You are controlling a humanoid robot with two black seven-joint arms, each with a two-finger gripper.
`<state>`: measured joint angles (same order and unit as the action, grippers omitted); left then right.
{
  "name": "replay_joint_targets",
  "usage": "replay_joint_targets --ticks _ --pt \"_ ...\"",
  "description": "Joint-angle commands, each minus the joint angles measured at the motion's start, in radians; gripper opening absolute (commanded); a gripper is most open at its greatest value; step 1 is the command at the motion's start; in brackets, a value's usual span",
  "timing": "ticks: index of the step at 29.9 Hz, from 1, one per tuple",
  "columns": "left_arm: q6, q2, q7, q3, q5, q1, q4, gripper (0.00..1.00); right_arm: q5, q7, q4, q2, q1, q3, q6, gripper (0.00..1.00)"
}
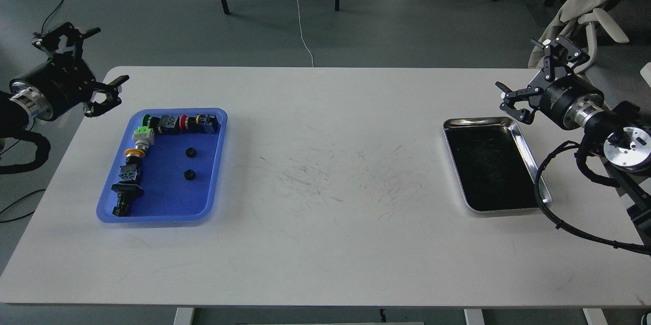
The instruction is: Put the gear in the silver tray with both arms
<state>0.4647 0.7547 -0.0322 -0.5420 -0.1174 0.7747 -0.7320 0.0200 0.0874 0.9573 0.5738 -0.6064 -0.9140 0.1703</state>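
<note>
Head view looks down on a wide white rectangular table (325,243) with grey scuff marks across its middle, and every place below is given from that table. Near its left end lies a blue plastic tray with rounded corners (203,203); near its right end lies the shiny rectangular silver tray (531,154), its dark floor bare.

Over the table's left edge hangs the left black two-finger gripper (81,68), fingers spread wide and holding nothing. Over the right edge, just beyond the far corner of the silver tray, hangs the right black two-finger gripper (539,78), also wide open and empty.

Inside the blue tray an L-shaped row of industrial push-button switches (140,154) runs along its far and left walls, with green, red, yellow and white caps. Two small black round gear-like pieces (190,163) sit on its open floor, apart from the row; these look like the gears, though they are too small to be sure.

Risks, as I judge them: such a small, low piece could slip from wide claws or be pushed across the smooth plastic; a reach could knock the switches; and the black cable (546,198) lying over the silver tray's right rim could drag it.
</note>
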Motion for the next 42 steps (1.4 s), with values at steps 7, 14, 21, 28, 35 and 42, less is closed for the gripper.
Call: replay_joint_targets --ticks 7,14,21,28,35,42 --pt "0.0 0.0 0.0 -0.001 0.001 0.001 -0.001 0.99 0.0 0.0 0.0 0.0 -0.001 0.0 0.001 0.99" --pt "0.002 0.002 0.0 0.0 0.001 0.001 -0.001 0.99 0.0 0.0 0.0 0.0 0.0 0.001 0.001 0.99" --pt "0.0 0.0 0.0 -0.001 0.001 0.001 -0.001 0.99 0.0 -0.001 0.001 0.0 -0.001 0.0 0.001 0.99" --pt "-0.006 -0.003 0.002 -0.003 0.001 0.001 -0.001 0.99 0.0 -0.003 0.0 0.0 0.001 0.0 0.001 0.99" --pt "-0.004 -0.002 0.005 -0.003 0.001 0.003 -0.004 0.99 0.0 -0.005 0.0 -0.003 0.005 0.0 0.001 0.99" --pt "-0.009 -0.008 0.023 0.007 0.002 0.003 -0.007 0.99 0.0 -0.005 -0.002 -0.005 0.005 0.0 0.001 0.99"
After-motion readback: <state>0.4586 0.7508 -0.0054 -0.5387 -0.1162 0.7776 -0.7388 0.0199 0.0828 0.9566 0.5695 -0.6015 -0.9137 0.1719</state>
